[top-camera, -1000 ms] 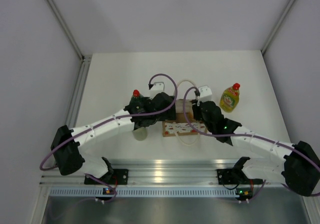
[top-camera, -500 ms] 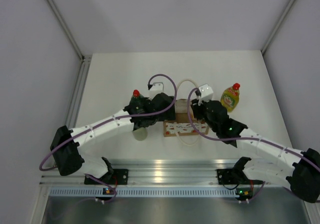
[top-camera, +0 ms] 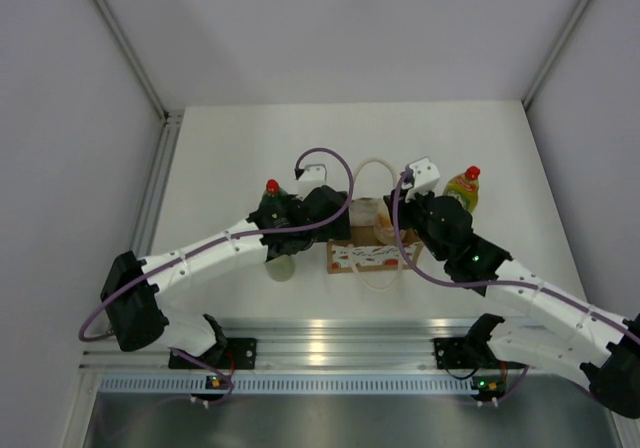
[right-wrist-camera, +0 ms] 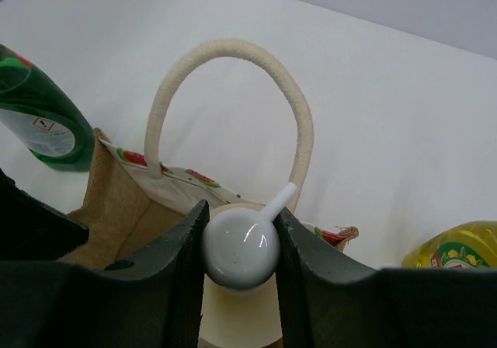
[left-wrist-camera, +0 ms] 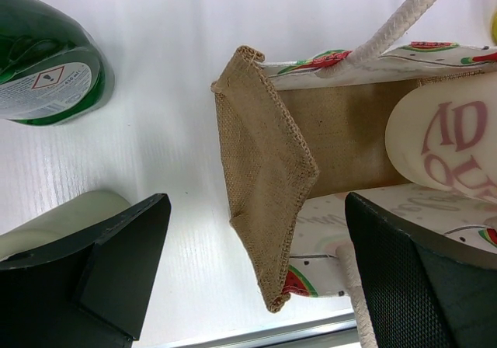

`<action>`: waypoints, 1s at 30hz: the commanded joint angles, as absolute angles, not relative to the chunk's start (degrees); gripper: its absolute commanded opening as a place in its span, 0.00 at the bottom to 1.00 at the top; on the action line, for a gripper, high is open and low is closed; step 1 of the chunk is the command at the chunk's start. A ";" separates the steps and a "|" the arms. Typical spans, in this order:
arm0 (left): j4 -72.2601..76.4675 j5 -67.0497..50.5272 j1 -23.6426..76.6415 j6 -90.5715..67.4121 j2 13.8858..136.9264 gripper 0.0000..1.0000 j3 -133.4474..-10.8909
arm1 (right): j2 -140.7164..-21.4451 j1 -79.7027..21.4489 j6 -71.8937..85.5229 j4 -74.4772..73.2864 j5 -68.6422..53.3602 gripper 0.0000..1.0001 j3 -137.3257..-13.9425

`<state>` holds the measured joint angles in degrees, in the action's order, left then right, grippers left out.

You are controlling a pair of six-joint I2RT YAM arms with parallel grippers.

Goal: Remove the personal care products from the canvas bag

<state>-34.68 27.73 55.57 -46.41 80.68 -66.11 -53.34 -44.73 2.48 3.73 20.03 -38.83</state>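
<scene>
The canvas bag [top-camera: 368, 256] stands at the table's middle, with a tan wall [left-wrist-camera: 264, 161] and a rope handle [right-wrist-camera: 233, 60]. My right gripper [right-wrist-camera: 241, 217] is shut on the white nozzle cap [right-wrist-camera: 241, 251] of the cream bottle [left-wrist-camera: 454, 142], which is being lifted out of the bag. My left gripper [left-wrist-camera: 256, 208] is open, its jaws either side of the bag's left end. The dark green bottle [top-camera: 269, 203] and the pale cylindrical bottle [top-camera: 281, 266] stand left of the bag. The yellow bottle [top-camera: 461, 194] stands to the right.
The table's near edge has a metal rail [top-camera: 340, 343]. White walls close the table in at the back and both sides. The green bottle [left-wrist-camera: 46, 68] and pale bottle [left-wrist-camera: 54, 220] sit close to my left gripper's outer finger.
My right arm has lifted, its wrist rising over the bag with the cream bottle's cap in its jaws. The left arm has stayed still.
</scene>
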 commanded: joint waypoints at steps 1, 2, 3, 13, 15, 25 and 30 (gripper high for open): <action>-32.78 29.09 55.72 -47.02 79.19 0.98 -65.92 | -49.75 -44.21 1.50 11.43 20.39 0.00 -45.44; -32.87 29.09 55.81 -47.02 79.19 0.98 -65.92 | -49.57 -44.21 1.49 11.08 20.56 0.00 -46.57; -32.87 29.18 55.81 -47.02 79.10 0.98 -65.92 | -49.31 -44.21 1.67 10.12 20.57 0.00 -47.19; -32.87 29.44 55.81 -47.64 79.37 0.98 -65.83 | -48.87 -44.21 2.55 0.89 24.60 0.00 -57.29; -32.78 29.53 55.81 -47.64 79.28 0.98 -65.74 | -48.17 -44.30 2.46 0.09 25.75 0.00 -58.62; -32.87 29.27 55.81 -47.90 79.54 0.98 -65.83 | -47.29 -41.84 1.32 -11.07 35.76 0.00 -66.18; -32.78 29.44 55.72 -47.73 79.54 0.98 -65.74 | -44.31 -38.42 5.52 -11.87 40.69 0.00 -62.06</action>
